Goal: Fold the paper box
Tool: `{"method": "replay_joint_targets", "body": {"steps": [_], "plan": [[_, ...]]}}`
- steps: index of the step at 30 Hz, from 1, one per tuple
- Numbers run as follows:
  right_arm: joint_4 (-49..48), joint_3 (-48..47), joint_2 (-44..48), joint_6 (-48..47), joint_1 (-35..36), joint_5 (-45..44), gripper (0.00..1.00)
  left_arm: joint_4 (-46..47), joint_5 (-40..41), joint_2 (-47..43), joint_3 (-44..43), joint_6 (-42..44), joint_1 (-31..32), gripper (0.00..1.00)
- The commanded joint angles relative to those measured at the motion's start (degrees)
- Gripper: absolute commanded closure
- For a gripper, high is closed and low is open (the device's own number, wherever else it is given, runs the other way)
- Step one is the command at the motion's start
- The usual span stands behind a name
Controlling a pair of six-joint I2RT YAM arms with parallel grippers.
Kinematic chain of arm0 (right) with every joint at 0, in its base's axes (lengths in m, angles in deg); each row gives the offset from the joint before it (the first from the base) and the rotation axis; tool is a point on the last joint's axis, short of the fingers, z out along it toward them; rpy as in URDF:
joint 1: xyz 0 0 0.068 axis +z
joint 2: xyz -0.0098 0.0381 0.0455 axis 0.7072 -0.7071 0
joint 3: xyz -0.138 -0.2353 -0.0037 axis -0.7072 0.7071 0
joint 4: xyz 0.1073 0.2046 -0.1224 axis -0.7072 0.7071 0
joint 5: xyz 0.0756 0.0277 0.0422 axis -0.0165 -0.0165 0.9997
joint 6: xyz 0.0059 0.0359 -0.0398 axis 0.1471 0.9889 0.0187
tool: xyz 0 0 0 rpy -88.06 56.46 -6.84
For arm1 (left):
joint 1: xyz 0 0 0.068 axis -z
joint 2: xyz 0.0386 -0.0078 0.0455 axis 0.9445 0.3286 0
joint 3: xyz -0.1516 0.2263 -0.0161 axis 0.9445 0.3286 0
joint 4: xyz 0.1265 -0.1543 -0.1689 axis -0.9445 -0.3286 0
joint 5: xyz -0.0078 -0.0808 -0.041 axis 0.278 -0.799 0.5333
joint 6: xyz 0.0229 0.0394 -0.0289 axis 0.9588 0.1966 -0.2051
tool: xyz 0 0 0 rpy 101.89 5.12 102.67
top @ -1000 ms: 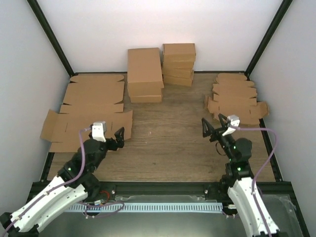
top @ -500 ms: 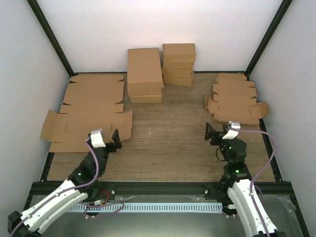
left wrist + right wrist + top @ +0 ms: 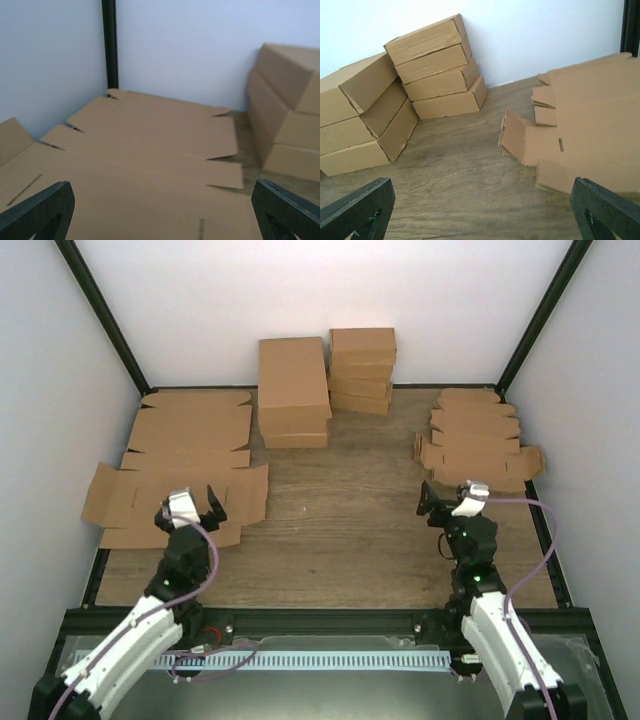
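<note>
Small flat brown die-cut paper box blanks with side flaps lie in a stack (image 3: 478, 440) at the right of the table. They also show at the right of the right wrist view (image 3: 590, 135). My right gripper (image 3: 450, 498) is open and empty just in front of that stack, its fingers wide apart in the right wrist view (image 3: 482, 207). My left gripper (image 3: 190, 510) is open and empty over the near edge of the large flat cardboard sheets (image 3: 180, 490). Those sheets fill the left wrist view (image 3: 140, 165) between its fingertips (image 3: 45, 207).
Two stacks of folded brown boxes stand at the back: a wider one (image 3: 293, 390) and a narrower one (image 3: 362, 370), also in the right wrist view (image 3: 437, 65). The far panels of the large sheets (image 3: 195, 425) lie at the back left. Walls and black posts (image 3: 100, 315) enclose the table.
My left gripper has swung left and now sits over the large flat sheets. My right gripper has drawn back a little and turned toward the small stack. Both stay open.
</note>
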Motion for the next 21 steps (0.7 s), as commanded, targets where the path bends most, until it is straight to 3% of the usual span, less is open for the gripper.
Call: {"method": "replay_joint_targets", "body": {"steps": [1, 10, 15, 19, 21], "plan": [[-15.54, -1.5, -9.48, -7.25, 0.14, 1.0, 0.0, 12.43, -10.18, 12.47, -3.04, 2.05, -9.08, 0.0], [-36.23, -5.64, -33.76, -11.89, -4.78, 6.42, 0.0, 31.94, -26.67, 38.85, -6.98, 4.43, -24.91, 0.0], [-42.04, -9.56, -46.51, -16.35, -6.98, 10.61, 0.0, 40.74, -28.5, 53.42, -9.68, 7.8, -26.19, 0.03], [-53.42, -6.22, -52.75, -19.79, -7.17, 15.12, 0.0, 44.3, -30.82, 56.71, -10.67, 9.37, -26.57, 0.04], [-56.81, -6.18, -56.42, -21.37, -7.16, 18.44, 0.0, 50.28, -32.41, 59.65, -8.93, 10.78, -26.73, 0.03]]}}
